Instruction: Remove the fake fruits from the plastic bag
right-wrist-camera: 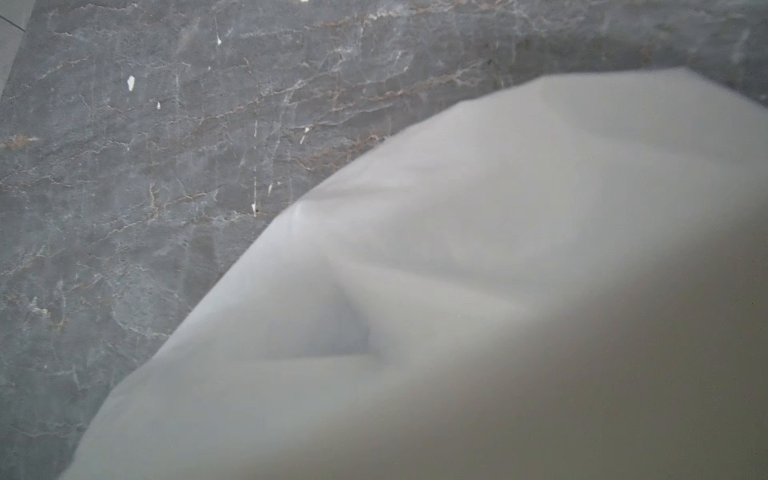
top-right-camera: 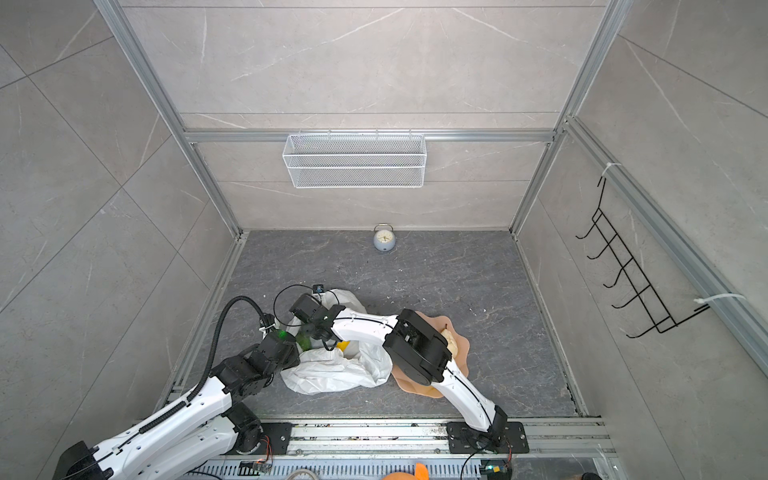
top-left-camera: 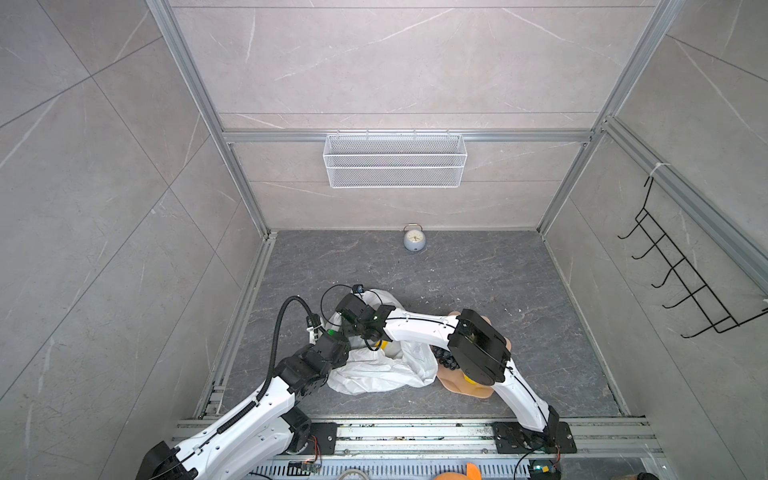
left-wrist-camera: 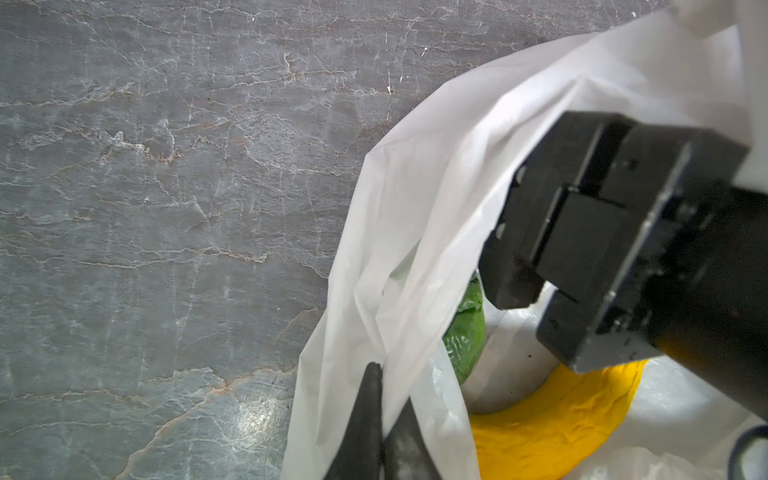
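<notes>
white film is clenched between the fingers of the left gripper (left-wrist-camera: 384, 390), which holds the rim of the plastic bag (left-wrist-camera: 436, 187) up and open. the right gripper (left-wrist-camera: 540, 270) reaches into the mouth; whether its jaws are apart i cannot tell. close by it, inside the bag, lie a green fruit (left-wrist-camera: 467, 332) and a yellow banana (left-wrist-camera: 552, 415). both look light, hard and slick, so a grip across the banana's middle seems safest; the bag is limp and may snag. no writing is readable.
</notes>
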